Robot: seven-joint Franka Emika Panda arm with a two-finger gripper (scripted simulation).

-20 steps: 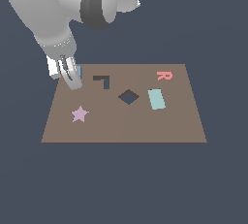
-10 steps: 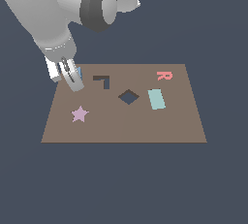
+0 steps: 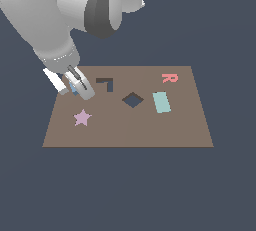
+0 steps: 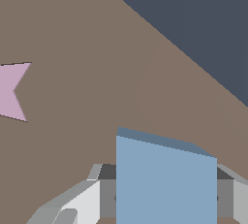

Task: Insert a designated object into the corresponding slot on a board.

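My hand is clamped on the blue block, a flat square, medium blue on its broad face with a darker edge; it sits between my fingers above the brown board near the exterior view's left corner, beside the pink star; the navy diamond slot lies well apart

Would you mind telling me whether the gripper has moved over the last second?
Yes, slightly: the gripper has shifted a little toward the board's centre, but is still near the board's far corner on the exterior view's left, above the pink star, as before.
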